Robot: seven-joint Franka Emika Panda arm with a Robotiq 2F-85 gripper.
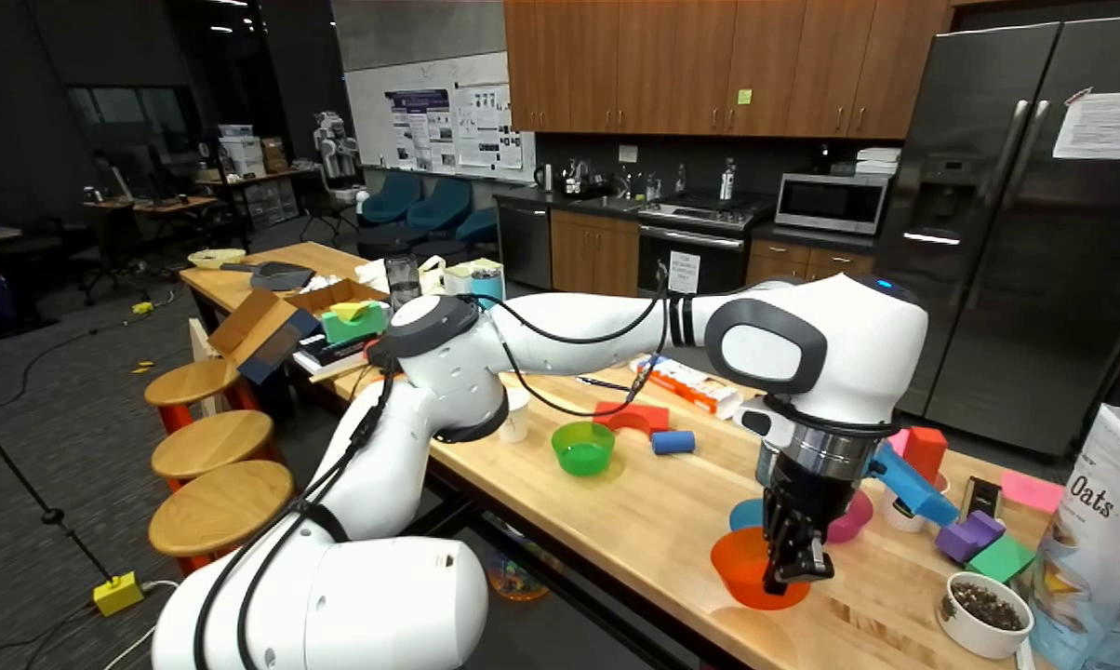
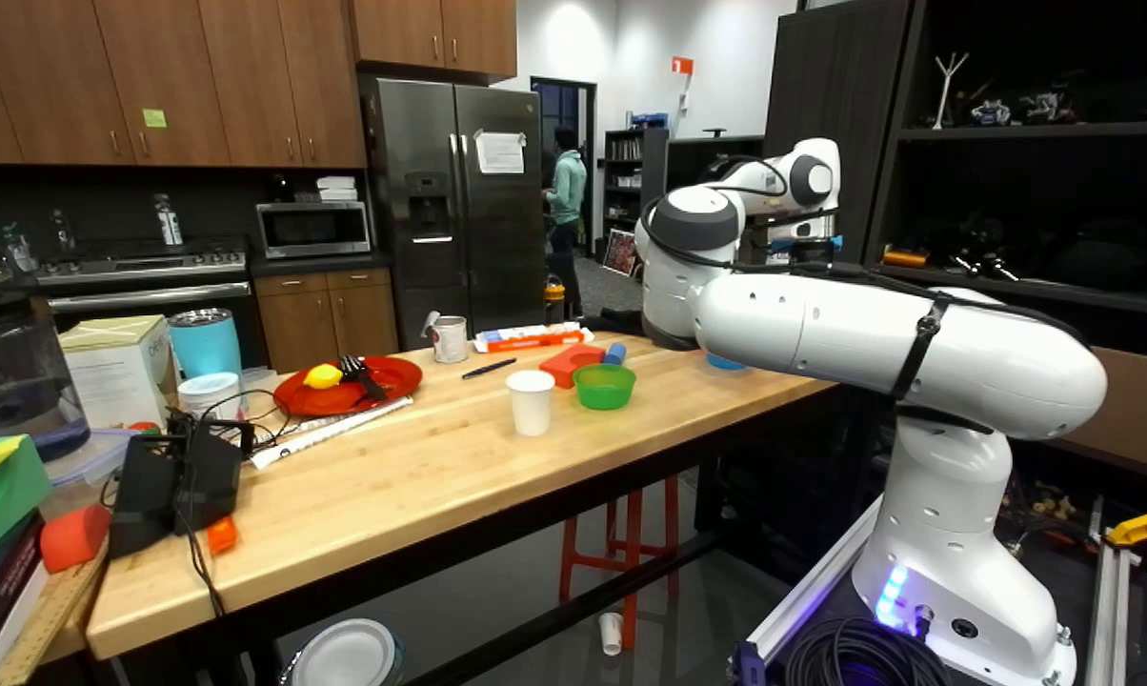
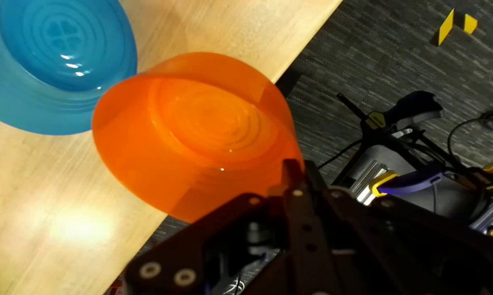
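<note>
Your fingers (image 3: 291,174) are closed narrow, and between them they hold the rim of the orange bowl (image 3: 205,119). This bowl is at the edge of the surface (image 1: 653,521); whether its base rests there, I cannot tell you. Just beside the orange bowl you have the blue bowl (image 3: 62,53); in the wrist view their edges meet, but I cannot say if they really touch. In an exterior view you see the pink bowl (image 1: 853,521) close behind the orange bowl, partly covered from sight. To the right of the orange bowl, in this same view, are the purple block (image 1: 969,536), the green block (image 1: 1000,560) and the white bowl (image 1: 979,644) with dark bits (image 1: 986,605) inside; the bag of oats (image 1: 1086,549) is farther on that side. Well apart from the orange bowl, to its left, are the green bowl (image 1: 583,462) and the blue cylinder (image 1: 673,442).
</note>
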